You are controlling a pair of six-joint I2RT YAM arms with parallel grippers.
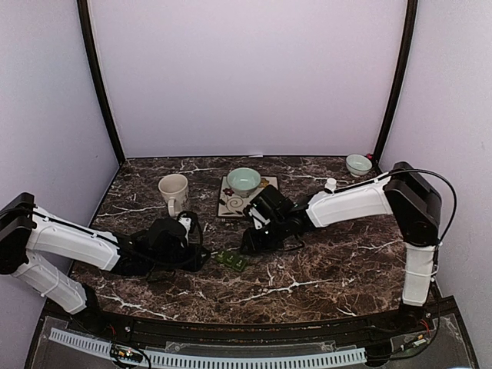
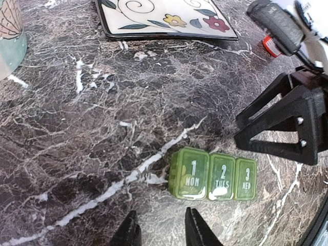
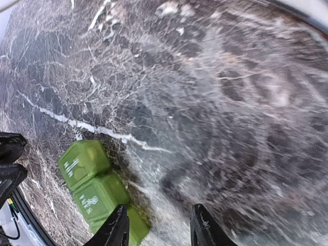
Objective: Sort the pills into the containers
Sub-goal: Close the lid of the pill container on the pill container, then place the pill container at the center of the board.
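The containers [image 1: 231, 260] are a small green pill box of three compartments, lying on the marble table between my two grippers. In the left wrist view the containers [image 2: 212, 176] have all three lids down, marked 1 MON, 2 TUES and 3 WED. My left gripper [image 2: 161, 233] is open just short of the MON end, with nothing between its fingers. My right gripper [image 3: 156, 231] is open too, its left finger [image 3: 114, 230] hanging over the end compartment of the containers [image 3: 95, 189]. In the top view the left gripper [image 1: 201, 257] and right gripper [image 1: 250, 242] flank the box. No pills show.
A cream mug [image 1: 174, 190] stands behind the left arm. A pale green bowl [image 1: 243, 181] sits on a flowered square plate [image 1: 265, 184]. An orange bottle with a white cap [image 1: 330, 184] is behind the right arm, and a small bowl [image 1: 358, 164] is in the back right corner.
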